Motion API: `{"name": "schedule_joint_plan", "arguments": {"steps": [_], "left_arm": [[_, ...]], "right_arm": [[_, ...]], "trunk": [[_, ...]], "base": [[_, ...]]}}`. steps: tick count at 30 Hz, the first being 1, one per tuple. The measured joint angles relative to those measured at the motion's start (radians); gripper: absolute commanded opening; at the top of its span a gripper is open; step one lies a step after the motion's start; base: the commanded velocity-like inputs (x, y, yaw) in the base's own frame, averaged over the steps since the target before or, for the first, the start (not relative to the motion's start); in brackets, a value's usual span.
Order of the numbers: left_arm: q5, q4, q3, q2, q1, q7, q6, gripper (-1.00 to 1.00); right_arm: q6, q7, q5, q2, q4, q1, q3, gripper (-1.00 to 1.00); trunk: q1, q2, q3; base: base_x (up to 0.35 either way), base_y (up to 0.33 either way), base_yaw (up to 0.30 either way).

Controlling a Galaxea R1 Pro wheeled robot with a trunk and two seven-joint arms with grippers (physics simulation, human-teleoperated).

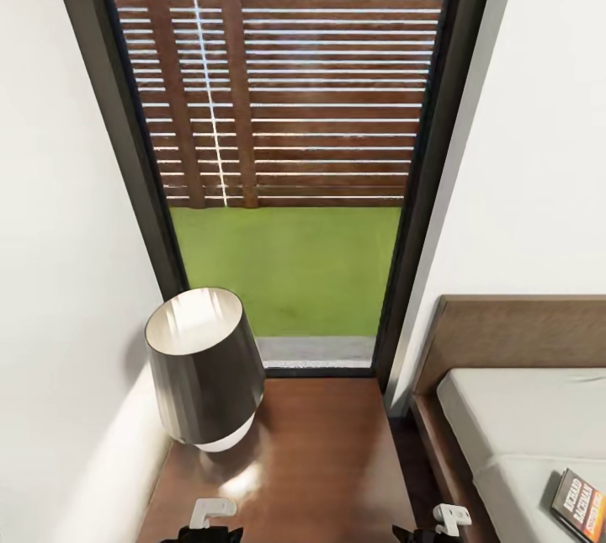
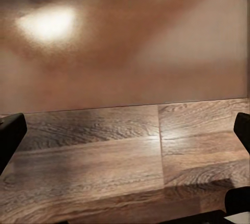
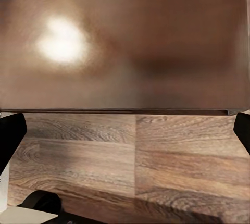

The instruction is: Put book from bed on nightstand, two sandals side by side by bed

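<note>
The bedroom's glossy nightstand surface [image 1: 328, 459] lies just ahead of both hands. The left hand [image 2: 125, 130] and right hand [image 3: 125, 130] hang spread and empty. Beyond the right hand, the book [image 1: 579, 503] rests on the bed [image 1: 522, 417] (thin, light, probably best pinched at an edge). No containers are visible.

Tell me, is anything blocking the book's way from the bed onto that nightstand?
Nothing visible blocks it. The book lies on the bed, right of the nightstand. A lamp fills the nightstand's back left corner; the rest of its top looks free.
</note>
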Motion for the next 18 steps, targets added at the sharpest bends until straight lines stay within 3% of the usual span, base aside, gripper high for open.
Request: {"name": "schedule_joint_plan", "arguments": {"steps": [18], "left_arm": [[0.0,0.0,0.0,0.0,0.0,0.0,-0.001,1.0]], "right_arm": [[0.0,0.0,0.0,0.0,0.0,0.0,0.0,1.0]], "trunk": [[-0.069,0.126,0.056]], "base": [[0.0,0.0,0.0]]}}
